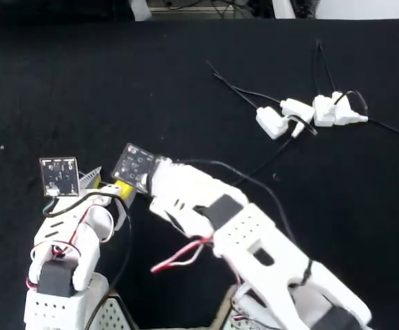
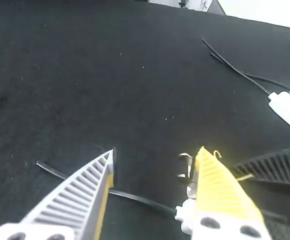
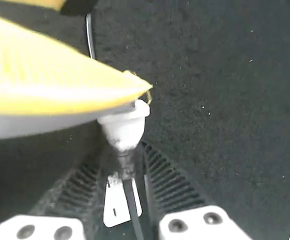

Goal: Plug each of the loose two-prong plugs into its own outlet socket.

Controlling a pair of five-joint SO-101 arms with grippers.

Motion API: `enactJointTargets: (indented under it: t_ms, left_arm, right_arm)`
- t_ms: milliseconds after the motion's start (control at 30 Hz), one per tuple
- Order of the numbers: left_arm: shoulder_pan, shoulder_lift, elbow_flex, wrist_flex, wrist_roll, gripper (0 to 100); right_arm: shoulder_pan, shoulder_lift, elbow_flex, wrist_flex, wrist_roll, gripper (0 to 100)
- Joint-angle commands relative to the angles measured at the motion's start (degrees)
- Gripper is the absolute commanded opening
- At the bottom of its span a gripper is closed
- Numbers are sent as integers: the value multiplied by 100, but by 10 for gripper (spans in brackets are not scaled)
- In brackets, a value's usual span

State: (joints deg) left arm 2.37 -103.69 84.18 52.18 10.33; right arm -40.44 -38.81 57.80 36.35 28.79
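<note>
Above the left-middle part of the black table (image 1: pixel 82 89) the two grippers meet tip to tip. The right gripper (image 3: pixel 125 150) has its dark ribbed fingers drawn in close around a white plug (image 3: pixel 122 127) where the black cable (image 2: pixel 140 199) leaves it. It looks clenched on the plug, though the grip itself is partly hidden. The left gripper (image 2: pixel 156 152) stands released, with its grey finger and its yellow finger (image 3: pixel 60 85) wide apart. The cable runs across the cloth between them, and the yellow finger's tip rests against the plug's white body. A metal prong (image 2: pixel 185 167) shows just beside that tip. The white outlet sockets (image 1: pixel 303 113) lie well apart from both arms — a small cluster with thin black leads, toward the far right of the table.
</note>
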Motion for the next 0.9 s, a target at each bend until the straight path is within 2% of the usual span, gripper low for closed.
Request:
enactJointTargets:
  t_ms: [0,233,767,867]
  left_arm:
    - [22,62,-31,-70,-62,256]
    - [22,62,-31,-62,-62,256]
    - [13,62,-31,53,-70,256]
    - [13,62,-31,53,-70,256]
  right_arm:
    - [-114,-655,31,35,-255,10]
    - [-114,-1121,22,325,-273,10]
    - [-105,-1191,-180,343,-290,10]
    - [-105,-1191,-215,352,-545,10]
